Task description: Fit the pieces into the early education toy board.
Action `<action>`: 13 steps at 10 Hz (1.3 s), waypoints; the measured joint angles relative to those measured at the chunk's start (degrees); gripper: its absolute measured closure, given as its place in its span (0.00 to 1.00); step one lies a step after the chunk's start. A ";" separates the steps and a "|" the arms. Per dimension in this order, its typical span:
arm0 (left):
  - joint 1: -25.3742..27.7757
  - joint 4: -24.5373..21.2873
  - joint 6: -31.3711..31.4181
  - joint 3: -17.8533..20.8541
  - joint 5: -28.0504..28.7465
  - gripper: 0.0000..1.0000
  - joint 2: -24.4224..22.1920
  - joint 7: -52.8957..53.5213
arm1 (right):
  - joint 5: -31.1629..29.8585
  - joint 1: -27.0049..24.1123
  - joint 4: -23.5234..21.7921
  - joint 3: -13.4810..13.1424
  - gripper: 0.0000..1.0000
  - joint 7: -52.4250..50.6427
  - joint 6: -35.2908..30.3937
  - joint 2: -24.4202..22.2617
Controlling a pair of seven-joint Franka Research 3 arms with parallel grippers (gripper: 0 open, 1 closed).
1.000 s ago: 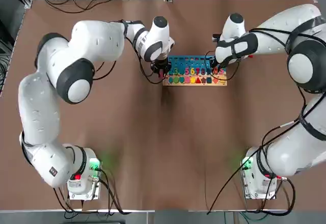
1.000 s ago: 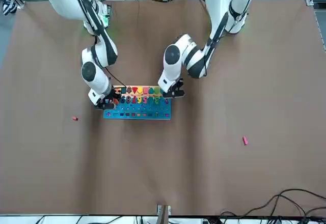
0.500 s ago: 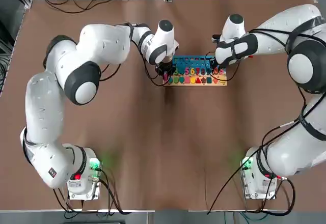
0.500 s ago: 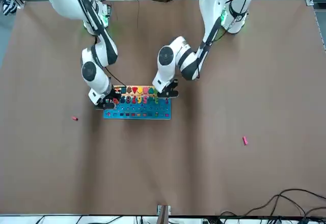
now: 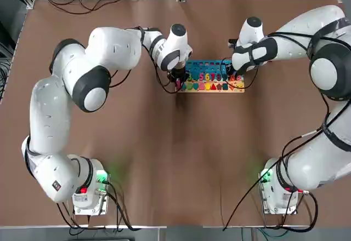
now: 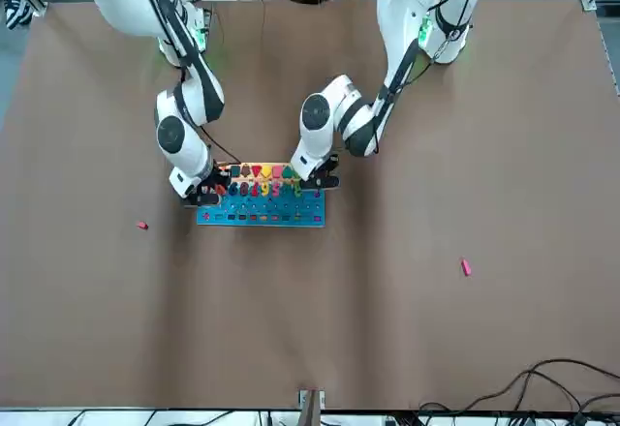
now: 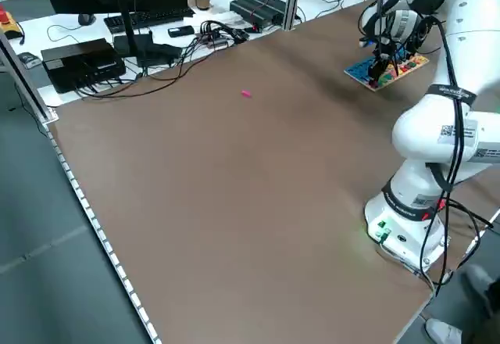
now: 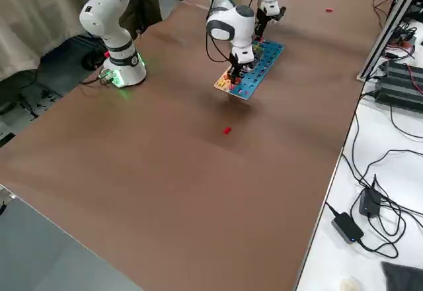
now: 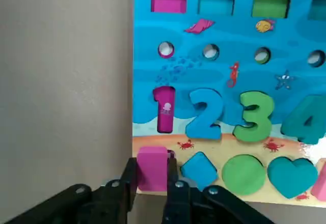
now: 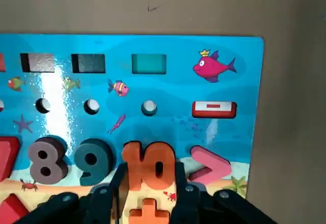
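Centrally on the far half of the table (image 5: 175, 159) lies the board (image 5: 210, 76), blue top, tan strip. At the board's "1" end the left gripper (image 9: 152, 186) pinches a pink block (image 9: 152, 168) over the tan strip's corner. At the opposite end the right gripper (image 10: 149, 186) is clamped on the orange "10" (image 10: 148, 166). Well apart from the board lie a pink bit (image 6: 466, 267) and a red bit (image 6: 142, 225).

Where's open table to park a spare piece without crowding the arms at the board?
The brown table lies bare between the blue-and-tan number board and the two arm bases. It is crowded at the board: the left gripper and right gripper sit at its two ends.
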 joint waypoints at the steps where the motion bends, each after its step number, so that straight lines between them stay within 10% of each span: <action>1: -0.02 0.04 0.52 0.00 0.00 0.74 0.25 0.09 | 0.00 0.00 0.00 0.00 0.60 0.00 0.00 0.00; 13: -0.82 0.13 0.65 -0.05 0.24 0.74 0.47 0.18 | -0.03 0.00 -0.38 0.01 0.56 0.01 -1.72 -0.56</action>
